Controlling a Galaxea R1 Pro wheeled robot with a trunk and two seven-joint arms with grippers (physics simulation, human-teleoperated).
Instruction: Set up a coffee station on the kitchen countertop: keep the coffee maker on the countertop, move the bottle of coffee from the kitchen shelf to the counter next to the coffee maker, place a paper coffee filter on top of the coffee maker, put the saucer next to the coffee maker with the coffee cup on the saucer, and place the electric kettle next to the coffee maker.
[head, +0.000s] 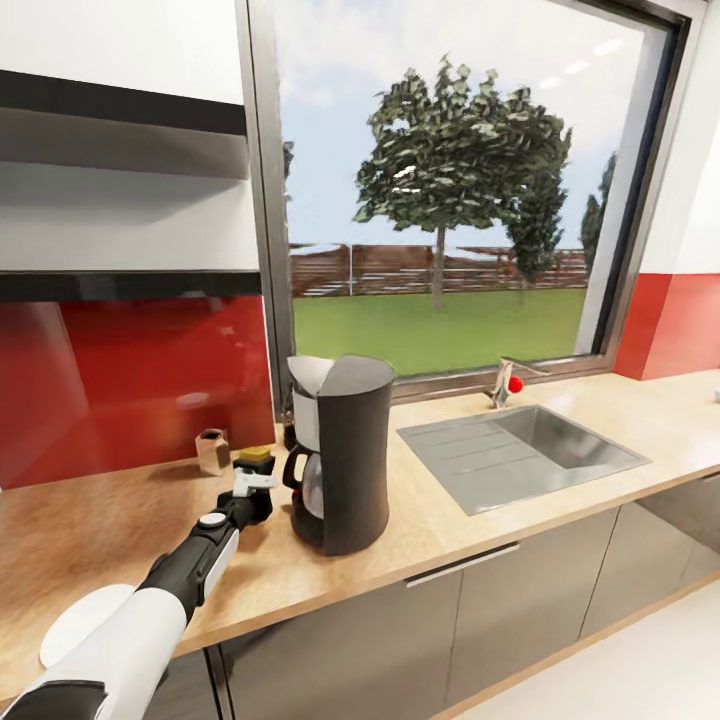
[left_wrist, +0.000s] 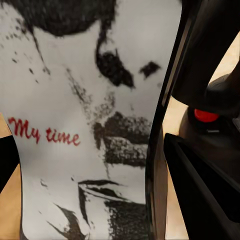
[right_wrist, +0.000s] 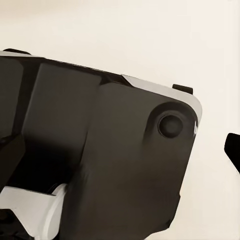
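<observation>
Head view: paper coffee filter atop coffee maker

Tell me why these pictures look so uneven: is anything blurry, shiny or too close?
Head view: sharp, daylight from the window; the red backsplash shows soft reflections, and the coffee maker casts a faint shadow. Left wrist view: the bottle of coffee is so close its label looks grainy. Right wrist view: dark robot parts, soft-edged, against a plain pale background.

bright daylight via window | soft shadows | wrist views blurry close-up
</observation>
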